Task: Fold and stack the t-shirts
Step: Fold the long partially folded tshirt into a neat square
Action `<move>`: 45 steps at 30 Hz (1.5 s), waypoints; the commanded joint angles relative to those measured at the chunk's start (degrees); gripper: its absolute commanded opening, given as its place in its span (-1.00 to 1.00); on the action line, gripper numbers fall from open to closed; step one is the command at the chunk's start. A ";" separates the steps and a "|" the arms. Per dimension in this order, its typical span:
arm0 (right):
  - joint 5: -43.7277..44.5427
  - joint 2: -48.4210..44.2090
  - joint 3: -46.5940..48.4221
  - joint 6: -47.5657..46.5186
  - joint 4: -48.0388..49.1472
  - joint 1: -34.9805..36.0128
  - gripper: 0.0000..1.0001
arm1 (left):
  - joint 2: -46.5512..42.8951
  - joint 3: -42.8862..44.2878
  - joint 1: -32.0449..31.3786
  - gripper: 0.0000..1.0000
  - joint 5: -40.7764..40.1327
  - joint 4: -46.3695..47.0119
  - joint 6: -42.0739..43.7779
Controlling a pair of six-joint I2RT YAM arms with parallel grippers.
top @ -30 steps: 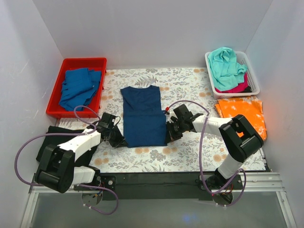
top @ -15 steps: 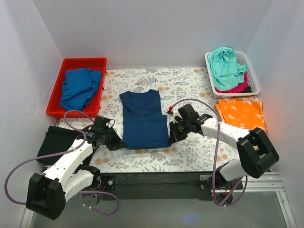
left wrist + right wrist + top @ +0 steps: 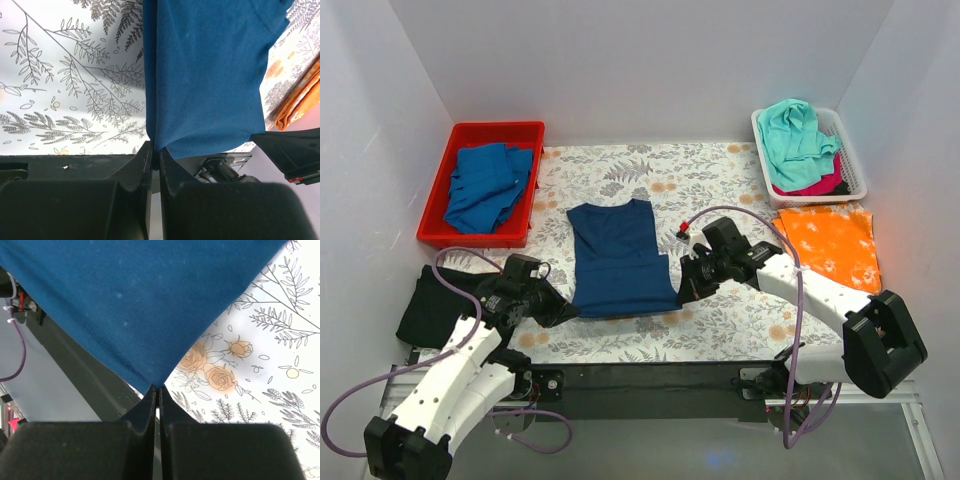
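While a black shirt point(image 3: 425, 300) lies at the counter's near left edge, a red bin point(image 3: 495, 128) beyond it at the far left holds folded mid-blue shirts point(image 3: 482, 185). Just right of the black shirt, the left jaws are pressed together, pinching the near left corner of the navy shirt point(image 3: 618, 255). That shirt lies in a long narrow fold in the middle of the floral counter point(image 3: 720, 170), collar end far, hem near. At its near right corner the right jaws pinch the cloth, likewise pressed together. At the far right a white basket point(image 3: 857, 165) holds a teal shirt point(image 3: 795, 135) on top of a pink one point(image 3: 820, 185). An orange shirt point(image 3: 830, 248) lies flat just near of the basket.
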 commanded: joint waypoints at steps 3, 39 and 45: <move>0.44 -2.91 -1.50 -1.22 -3.35 0.01 -0.97 | -4.41 1.18 -0.01 -1.00 -3.28 -6.58 -2.98; 13.97 19.84 38.39 -9.30 -7.04 -1.48 -0.97 | 27.47 29.99 -0.10 -1.00 -25.25 7.38 2.29; 13.27 28.63 45.33 -8.78 -6.16 -3.86 -0.97 | 37.65 36.31 0.26 -1.00 -30.16 9.32 3.96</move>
